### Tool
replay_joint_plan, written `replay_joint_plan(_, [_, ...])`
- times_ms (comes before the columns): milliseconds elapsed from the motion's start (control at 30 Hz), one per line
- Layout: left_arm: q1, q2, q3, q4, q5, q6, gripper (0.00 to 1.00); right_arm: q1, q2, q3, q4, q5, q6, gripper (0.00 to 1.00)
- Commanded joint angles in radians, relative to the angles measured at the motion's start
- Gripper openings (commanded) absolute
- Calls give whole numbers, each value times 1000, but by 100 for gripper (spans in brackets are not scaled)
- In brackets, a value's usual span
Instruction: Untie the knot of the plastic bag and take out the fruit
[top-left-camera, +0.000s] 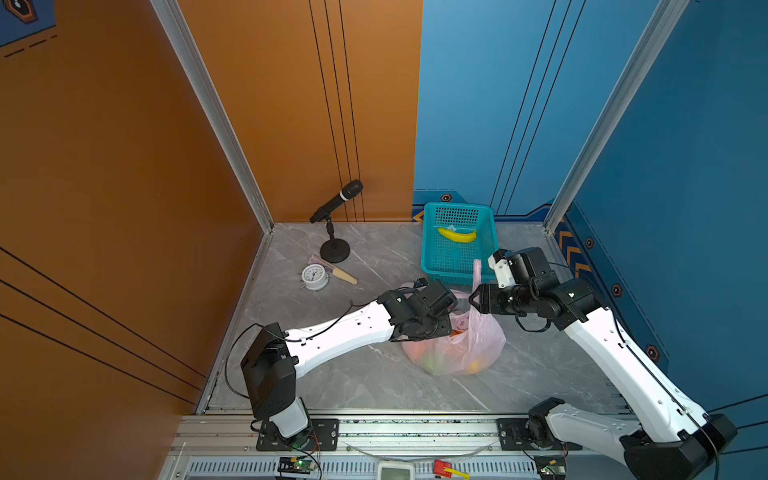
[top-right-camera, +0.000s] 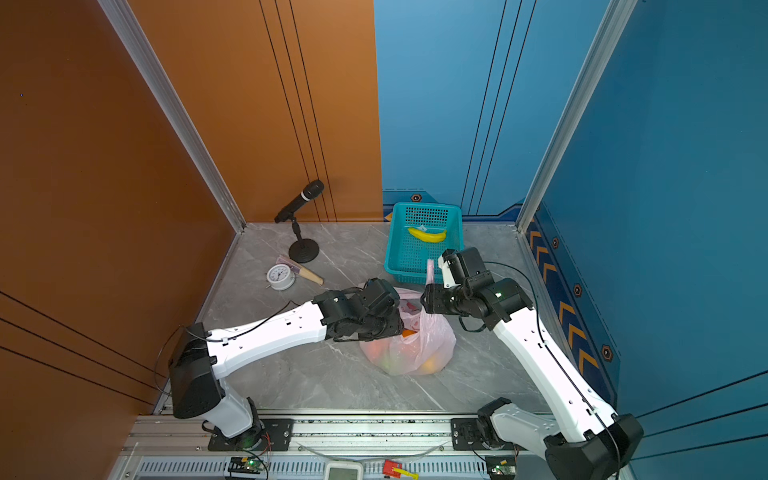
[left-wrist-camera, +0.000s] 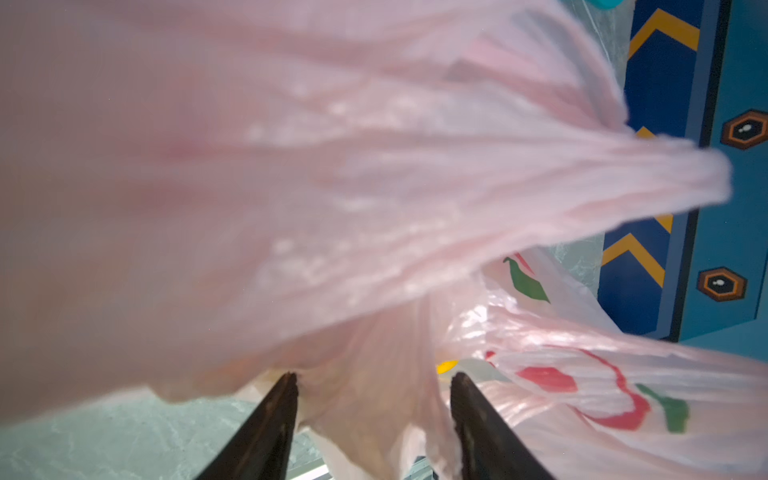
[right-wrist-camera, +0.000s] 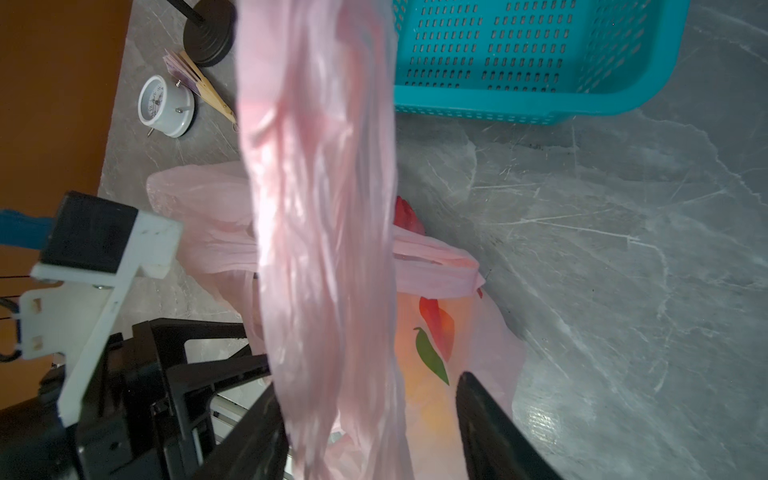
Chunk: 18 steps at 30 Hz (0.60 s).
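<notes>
The pale-pink plastic bag (top-left-camera: 478, 345) (top-right-camera: 432, 345) sits on the grey table, and orange and green fruit (top-left-camera: 432, 357) shows through its film. My left gripper (top-left-camera: 450, 323) (left-wrist-camera: 372, 376) is at the bag's top on its left side. Its fingers (left-wrist-camera: 282, 399) stand apart and open, with loose bag film between them. My right gripper (top-left-camera: 473, 299) (right-wrist-camera: 368, 382) is open at the bag's top on the right. One long handle strip (right-wrist-camera: 324, 187) (top-left-camera: 477, 270) runs up between its fingers. The second handle (right-wrist-camera: 436, 266) lies across behind that strip. I cannot make out the knot.
A teal perforated basket (top-left-camera: 428, 253) holding a yellow banana (top-left-camera: 457, 235) stands just behind the bag. Far left are a microphone on a stand (top-left-camera: 334, 203), a white alarm clock (top-left-camera: 314, 277) and a folded fan (top-left-camera: 343, 273). Orange and blue walls enclose the table.
</notes>
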Motion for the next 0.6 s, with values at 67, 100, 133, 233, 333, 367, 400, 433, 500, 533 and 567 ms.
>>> replay_joint_plan(67, [3,6,35,-39,-10,37,21,-4,-61,-41,-4,22,14,44])
replay_joint_plan(100, [8,9,43,-31,-2,53,15,-5,-74,-50,1,19,16,36])
replay_joint_plan(133, [16,13,55,-26,8,70,12,-3,-87,-60,7,15,25,27])
replay_joint_plan(233, [37,28,95,-26,33,126,2,-1,-124,-94,28,-9,76,13])
replay_joint_plan(333, [68,36,132,-26,54,156,0,3,-178,-117,33,-9,131,8])
replay_joint_plan(367, [80,39,144,-26,63,164,0,6,-198,-124,35,-7,148,7])
replay_joint_plan(400, [92,40,161,-28,67,172,0,7,-223,-129,37,-10,166,5])
replay_joint_plan(433, [107,43,174,-29,69,179,0,12,-250,-136,40,-12,185,5])
replay_joint_plan(500, [132,48,203,-31,78,192,0,21,-300,-149,44,-15,218,3])
replay_joint_plan(533, [149,54,221,-31,87,200,0,27,-326,-155,48,-18,237,2])
replay_joint_plan(567, [163,61,236,-32,98,207,0,35,-349,-163,49,-22,254,1])
